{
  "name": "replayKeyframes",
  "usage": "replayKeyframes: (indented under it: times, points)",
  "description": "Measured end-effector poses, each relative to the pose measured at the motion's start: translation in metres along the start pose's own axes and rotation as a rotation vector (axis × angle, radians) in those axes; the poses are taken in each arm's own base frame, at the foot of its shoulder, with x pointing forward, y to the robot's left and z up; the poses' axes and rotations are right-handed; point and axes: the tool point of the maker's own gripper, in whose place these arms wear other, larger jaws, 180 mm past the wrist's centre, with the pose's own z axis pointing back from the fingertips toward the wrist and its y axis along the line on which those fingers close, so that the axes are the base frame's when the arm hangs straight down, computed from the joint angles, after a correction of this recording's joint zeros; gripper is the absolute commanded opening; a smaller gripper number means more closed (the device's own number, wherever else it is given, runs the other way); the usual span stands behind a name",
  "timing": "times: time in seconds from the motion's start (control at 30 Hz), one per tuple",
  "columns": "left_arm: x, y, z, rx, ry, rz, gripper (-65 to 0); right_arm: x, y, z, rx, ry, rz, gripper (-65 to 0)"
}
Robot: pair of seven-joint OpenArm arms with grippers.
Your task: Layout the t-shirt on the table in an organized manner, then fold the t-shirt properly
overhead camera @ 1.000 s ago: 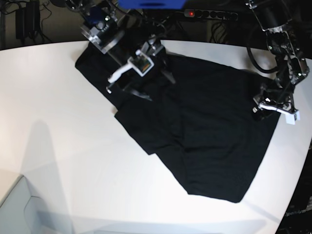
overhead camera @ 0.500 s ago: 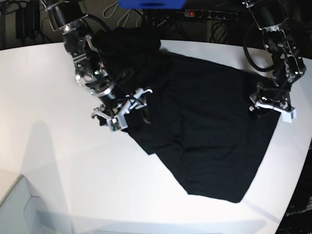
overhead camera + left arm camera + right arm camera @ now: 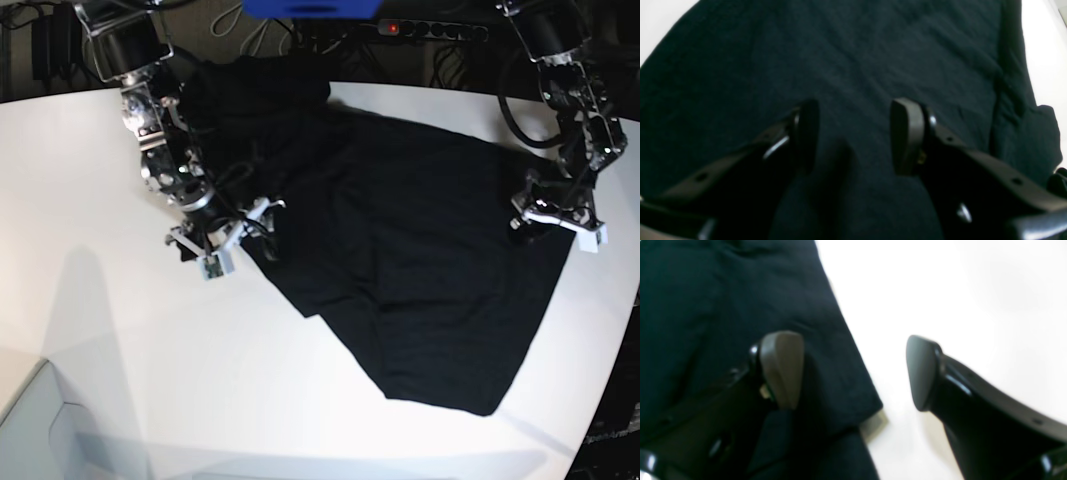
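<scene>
The black t-shirt (image 3: 430, 250) lies spread at a slant across the white table (image 3: 120, 350), with its far end bunched near the back edge. My right gripper (image 3: 235, 240) hovers at the shirt's left edge. In the right wrist view it (image 3: 853, 373) is open, one finger (image 3: 781, 368) over the t-shirt (image 3: 723, 306) and the other over bare table (image 3: 957, 290). My left gripper (image 3: 535, 212) stands over the shirt's right side. It (image 3: 855, 136) is open in the left wrist view, well above the t-shirt (image 3: 853, 50), with nothing between its fingers.
A power strip (image 3: 430, 30) with a red light and cables runs behind the table's back edge. A pale grey box (image 3: 40, 430) sits at the near left corner. The table's curved edge (image 3: 600, 400) drops away at the right.
My right arm has swung from the shirt's far end down and left to its left edge, and its jaws now stand wider apart. The left arm has barely shifted.
</scene>
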Motion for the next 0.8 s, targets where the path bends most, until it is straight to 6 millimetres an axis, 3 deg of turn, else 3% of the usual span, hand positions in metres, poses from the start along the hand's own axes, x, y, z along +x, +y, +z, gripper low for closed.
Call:
replayKeyframes:
  times: [0.2, 0.47, 0.63, 0.8]
  points:
    - [0.001, 0.0, 0.0, 0.0, -0.002, -0.001, -31.9, -0.005, 0.0, -0.003, 0.0, 0.016, -0.003, -20.0]
    - [0.001, 0.0, 0.0, 0.0, -0.002, -0.001, -31.9, -0.005, 0.001, -0.003, 0.007, 0.011, -0.002, -39.3]
    - [0.001, 0.0, 0.0, -0.001, -0.002, -0.001, -31.9, 0.004, 0.035, 0.001, 0.197, -0.043, 0.042, -50.6]
    - [0.001, 0.0, 0.0, 0.0, -0.002, 0.0, -31.9, 0.003, 0.04, 0.002, 0.222, -0.039, 0.048, -65.0]
